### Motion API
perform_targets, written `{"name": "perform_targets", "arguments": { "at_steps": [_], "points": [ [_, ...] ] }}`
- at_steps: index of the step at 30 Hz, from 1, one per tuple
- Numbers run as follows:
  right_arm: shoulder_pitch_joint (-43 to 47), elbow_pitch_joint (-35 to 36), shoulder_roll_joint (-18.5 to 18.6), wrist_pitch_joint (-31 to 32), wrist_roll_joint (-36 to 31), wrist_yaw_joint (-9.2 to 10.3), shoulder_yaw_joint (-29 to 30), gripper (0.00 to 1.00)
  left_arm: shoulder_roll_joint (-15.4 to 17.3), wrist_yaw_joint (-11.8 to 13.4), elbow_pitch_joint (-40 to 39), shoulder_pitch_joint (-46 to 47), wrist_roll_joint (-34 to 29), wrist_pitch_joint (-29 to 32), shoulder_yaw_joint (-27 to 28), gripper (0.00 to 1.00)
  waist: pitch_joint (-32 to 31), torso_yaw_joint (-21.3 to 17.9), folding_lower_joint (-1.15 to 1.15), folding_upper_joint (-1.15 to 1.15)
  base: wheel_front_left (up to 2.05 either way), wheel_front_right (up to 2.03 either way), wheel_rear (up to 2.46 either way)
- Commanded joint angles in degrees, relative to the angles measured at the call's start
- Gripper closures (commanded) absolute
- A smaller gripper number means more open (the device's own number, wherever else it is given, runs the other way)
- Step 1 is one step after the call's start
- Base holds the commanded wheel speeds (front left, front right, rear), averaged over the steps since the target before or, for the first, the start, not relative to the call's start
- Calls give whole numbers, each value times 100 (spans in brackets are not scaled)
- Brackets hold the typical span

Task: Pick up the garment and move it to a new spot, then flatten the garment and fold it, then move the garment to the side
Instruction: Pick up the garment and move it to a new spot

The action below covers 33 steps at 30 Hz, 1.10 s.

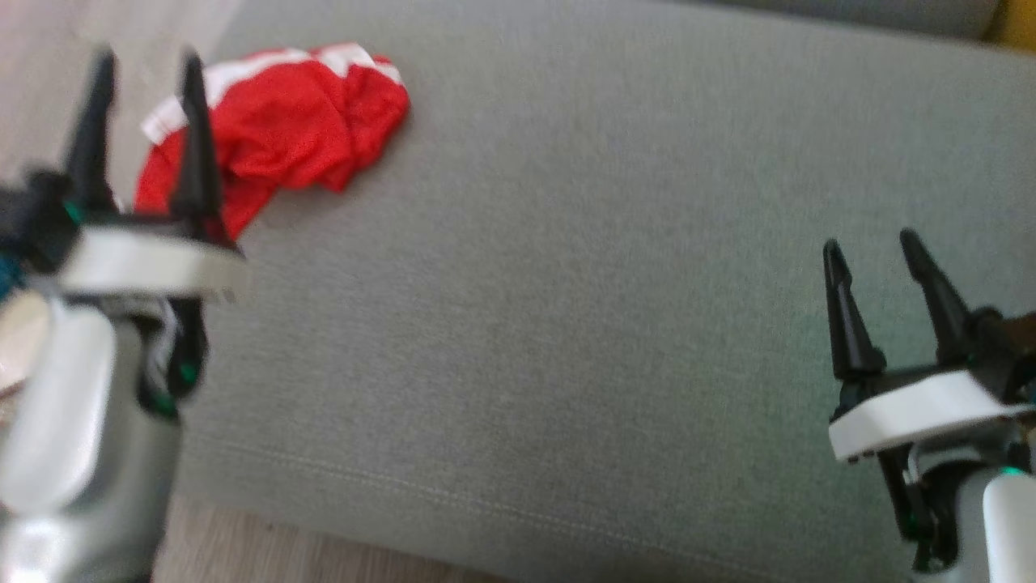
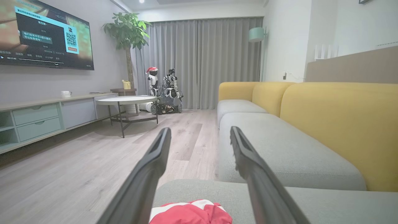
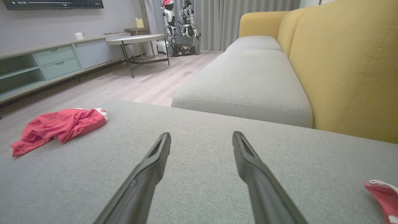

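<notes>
The garment (image 1: 283, 134) is a crumpled red piece with white stripes, lying near the far left corner of the grey sofa cushion (image 1: 566, 283). My left gripper (image 1: 147, 65) hovers open just in front of it, one finger overlapping its left part. In the left wrist view the garment (image 2: 189, 213) sits low between the open fingers of that gripper (image 2: 200, 130), with nothing held. My right gripper (image 1: 872, 243) is open and empty above the cushion's right side. From the right wrist, the garment (image 3: 59, 124) lies far left of that gripper (image 3: 201, 134).
A second red and white cloth piece (image 3: 384, 193) peeks in at the right wrist view's lower right. The yellow sofa back (image 3: 348, 62) rises on the right. Wooden floor (image 2: 77, 174) lies beyond the cushion's left edge, with a round table (image 2: 126, 100) and a low cabinet (image 2: 37, 119).
</notes>
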<state>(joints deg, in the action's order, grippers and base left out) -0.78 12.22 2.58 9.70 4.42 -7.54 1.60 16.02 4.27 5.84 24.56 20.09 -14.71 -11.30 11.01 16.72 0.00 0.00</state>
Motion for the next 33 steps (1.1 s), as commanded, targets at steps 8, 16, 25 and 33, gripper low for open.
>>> {"name": "perform_targets", "arguments": {
  "at_steps": [8,16,25,33],
  "points": [
    [-660,420,46,105,-219,5,-180,0,451,-599,1817,1911,332,90,421,0,1319,-491,0,0,0,0,0],
    [-930,376,70,83,-246,5,-314,0,614,-1010,4484,2864,634,673,330,0,1743,-752,0,0,0,0,0],
    [-999,300,60,16,-188,5,-304,0,616,-1158,5907,3161,928,867,194,100,1775,-894,0,0,0,0,0],
    [-992,179,47,-121,-158,5,-221,0,857,-1173,5605,3341,894,9,85,100,1388,-856,0,0,0,0,0]
  ]
}}
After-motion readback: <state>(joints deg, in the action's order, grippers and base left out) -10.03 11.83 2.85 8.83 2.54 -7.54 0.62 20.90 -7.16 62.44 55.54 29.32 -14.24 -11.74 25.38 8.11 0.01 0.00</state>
